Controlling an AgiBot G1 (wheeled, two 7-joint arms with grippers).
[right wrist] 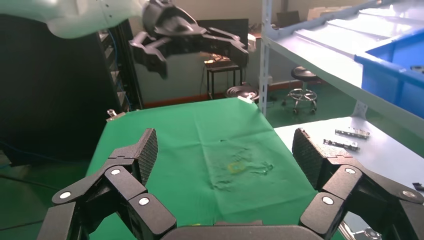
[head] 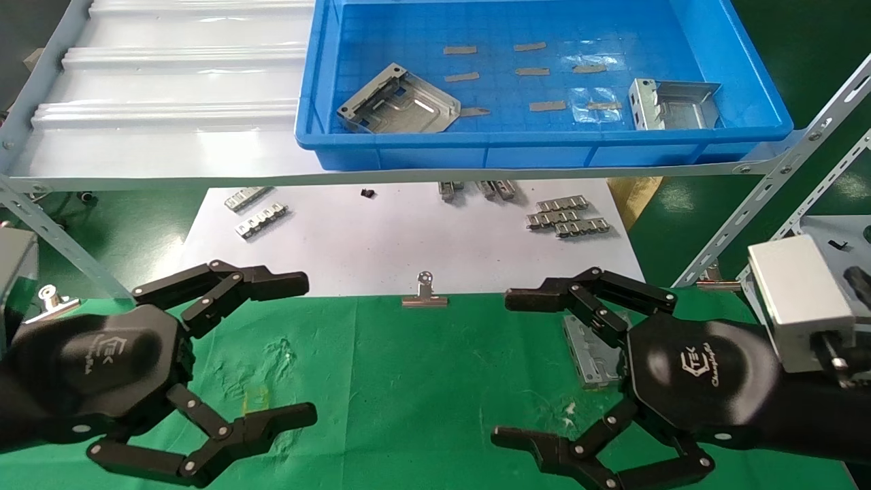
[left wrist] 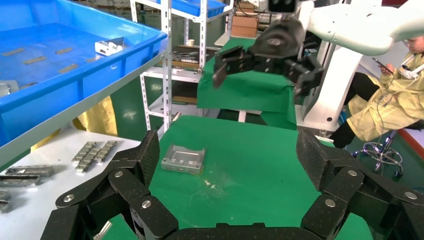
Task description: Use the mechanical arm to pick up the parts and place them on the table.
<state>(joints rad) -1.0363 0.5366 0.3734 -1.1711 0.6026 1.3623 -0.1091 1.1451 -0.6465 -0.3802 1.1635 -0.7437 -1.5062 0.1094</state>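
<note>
Two silver parts lie in the blue bin point(head: 326, 95) on the shelf: one at the bin's front left point(head: 398, 109), one at its right point(head: 674, 103). A third part point(head: 586, 350) lies on the green table point(head: 408, 381), partly hidden behind my right hand; it also shows in the left wrist view point(left wrist: 183, 158). My right gripper point(head: 503, 369) is open and empty, held above the table just beside that part. My left gripper point(head: 303, 348) is open and empty over the table's left side. The right wrist view shows only bare green cloth point(right wrist: 220, 145) between its fingers.
A white paper sheet point(head: 381, 245) with ridged metal strips point(head: 565, 216) lies behind the cloth. A silver binder clip point(head: 425, 292) sits at its front edge. Angled shelf struts point(head: 769, 184) stand at the right. A person in yellow point(left wrist: 385, 105) sits beyond the table.
</note>
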